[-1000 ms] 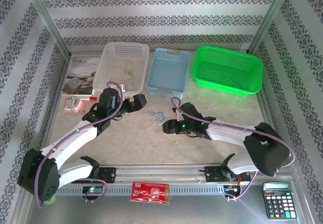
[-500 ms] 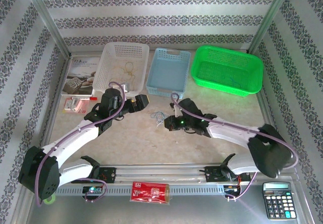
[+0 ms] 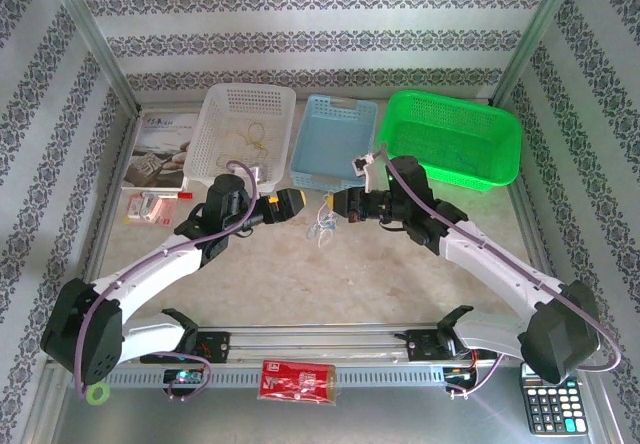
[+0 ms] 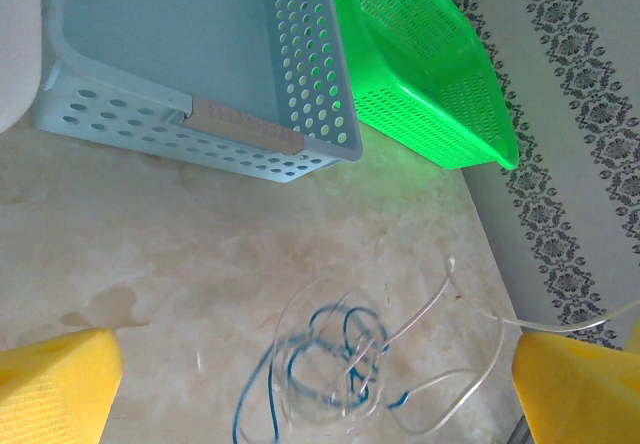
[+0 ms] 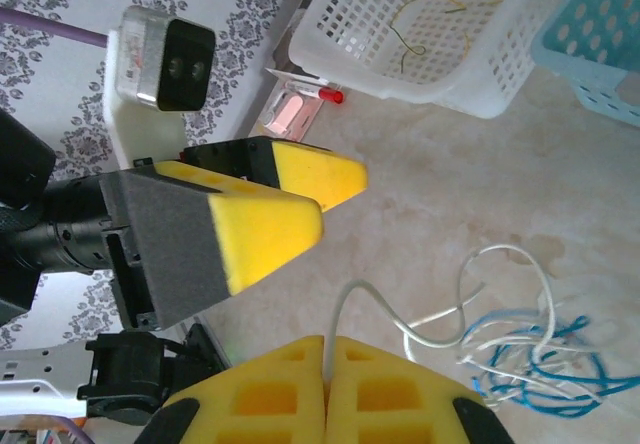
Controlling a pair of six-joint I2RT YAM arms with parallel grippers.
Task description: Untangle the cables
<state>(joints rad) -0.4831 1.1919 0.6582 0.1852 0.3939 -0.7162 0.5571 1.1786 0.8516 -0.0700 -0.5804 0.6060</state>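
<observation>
- A marbled beige bench (image 3: 400,264) sits between patterned walls (image 3: 320,24), with a white basket (image 3: 240,129), a blue basket (image 3: 335,139) and a green basket (image 3: 450,139) along its far edge.
- The cables (image 3: 321,226), a blue-and-white tangle, lie just in front of the blue basket, between the two arms.
- The right pincer (image 3: 337,206) is clamped shut on one white strand (image 5: 430,339). The left pincer (image 3: 293,200) gapes wide beside the tangle.
- A second ago the right pincer sat nearer mid-bench; it has since moved toward the far edge.
</observation>
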